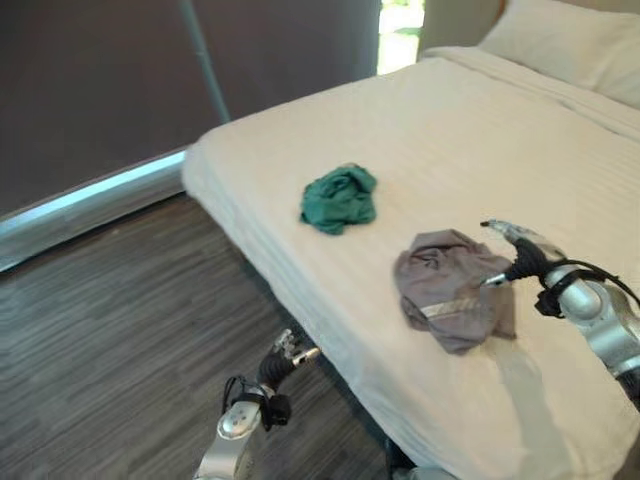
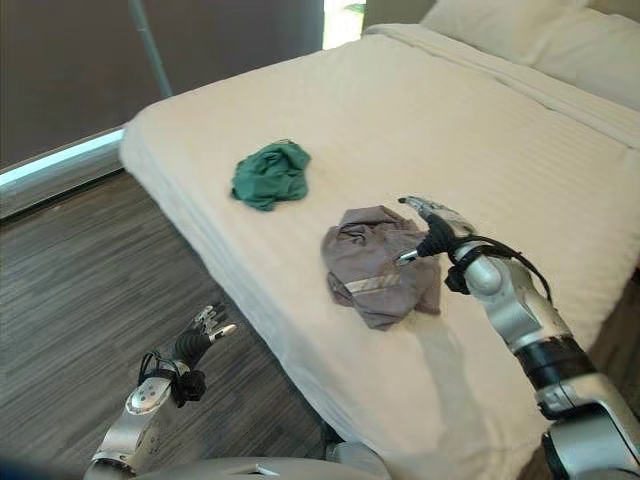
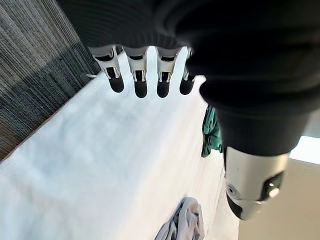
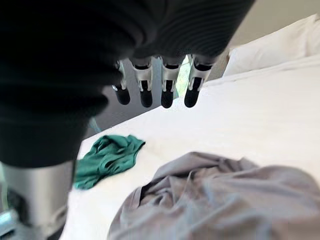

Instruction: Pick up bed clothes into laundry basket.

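A crumpled grey garment (image 1: 452, 288) lies near the bed's front edge, and a bunched green garment (image 1: 340, 198) lies a little farther up the white sheet. My right hand (image 1: 520, 250) hovers at the grey garment's right edge, open; in the right wrist view its fingers (image 4: 165, 85) stretch straight above the grey cloth (image 4: 215, 200), with the green one (image 4: 107, 157) beyond. My left hand (image 1: 285, 355) hangs low over the floor beside the bed's corner, open and empty, and its fingers (image 3: 140, 80) point along the sheet.
The white bed (image 1: 450, 130) runs from the front right to a pillow (image 1: 570, 40) at the far right. Dark wood floor (image 1: 110, 340) lies to the left, bounded by a dark wall with a pale sill (image 1: 90, 195).
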